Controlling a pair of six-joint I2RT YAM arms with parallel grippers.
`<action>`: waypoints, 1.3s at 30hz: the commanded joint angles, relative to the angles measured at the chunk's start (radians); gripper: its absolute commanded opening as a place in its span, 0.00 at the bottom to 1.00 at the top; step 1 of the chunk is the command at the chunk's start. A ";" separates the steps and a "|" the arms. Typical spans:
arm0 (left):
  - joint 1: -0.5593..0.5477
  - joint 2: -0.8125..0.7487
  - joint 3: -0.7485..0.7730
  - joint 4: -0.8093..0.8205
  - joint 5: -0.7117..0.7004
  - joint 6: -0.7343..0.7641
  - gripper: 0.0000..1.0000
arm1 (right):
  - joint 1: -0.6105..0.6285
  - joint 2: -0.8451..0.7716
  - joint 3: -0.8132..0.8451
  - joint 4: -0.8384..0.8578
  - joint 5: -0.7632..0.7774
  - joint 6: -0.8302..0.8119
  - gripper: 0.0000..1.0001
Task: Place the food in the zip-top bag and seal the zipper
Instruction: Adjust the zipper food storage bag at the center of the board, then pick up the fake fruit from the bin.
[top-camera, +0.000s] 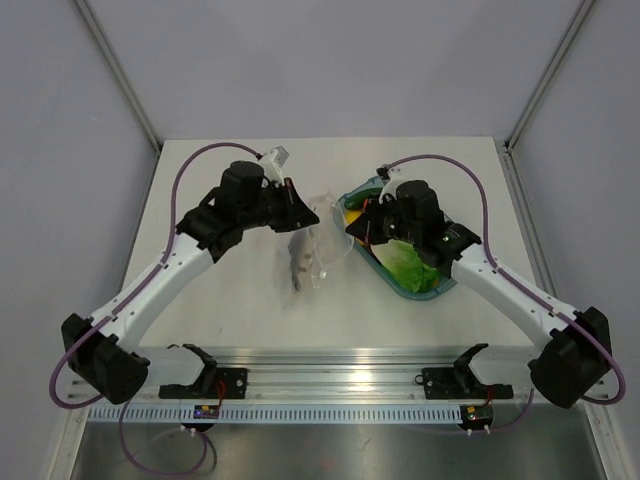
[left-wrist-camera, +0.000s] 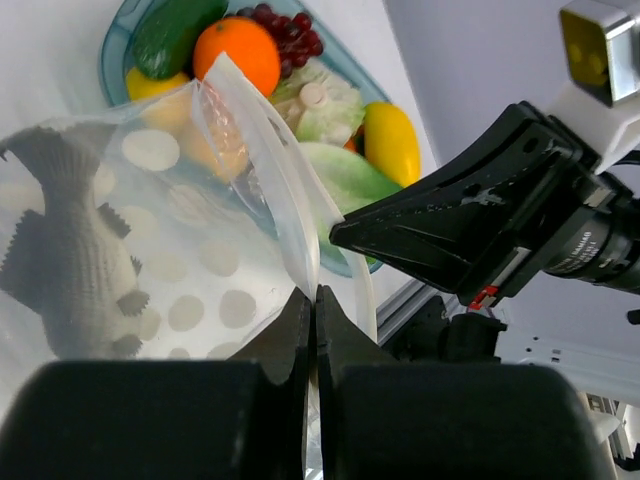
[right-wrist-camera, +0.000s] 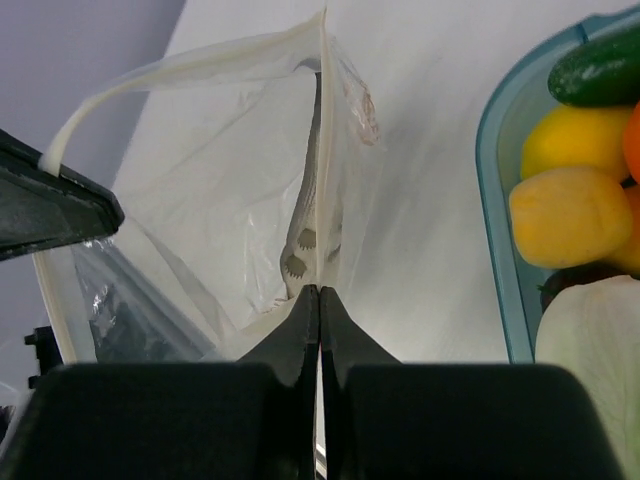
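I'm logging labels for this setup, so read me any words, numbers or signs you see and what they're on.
Nothing reads clearly.
White print on the black right-arm housing: too blurred.
Small coloured stickers at the near edge: too small.

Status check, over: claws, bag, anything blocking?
Left claw shut on zip-top bag rim. Right claw shut on opposite rim, mouth open. Grey fish inside; other food in teal tray. Nothing blocking mouth.

A white surface (top-camera: 260, 312) is recorded. A teal oval tray (right-wrist-camera: 495, 230) is set directly on its right half. A clear zip-top bag (top-camera: 318, 238) is noted just left of the tray, near centre; full contact with the surface cannot be confirmed.
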 joint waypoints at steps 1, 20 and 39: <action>-0.001 0.085 -0.072 0.013 -0.011 -0.014 0.00 | 0.010 0.081 -0.051 -0.002 0.013 -0.014 0.00; -0.018 0.076 -0.061 0.028 -0.017 -0.001 0.00 | -0.137 -0.146 0.097 -0.380 0.645 -0.022 0.64; -0.024 0.087 -0.118 0.073 0.003 -0.002 0.00 | -0.581 -0.085 -0.162 -0.304 0.342 -0.043 0.88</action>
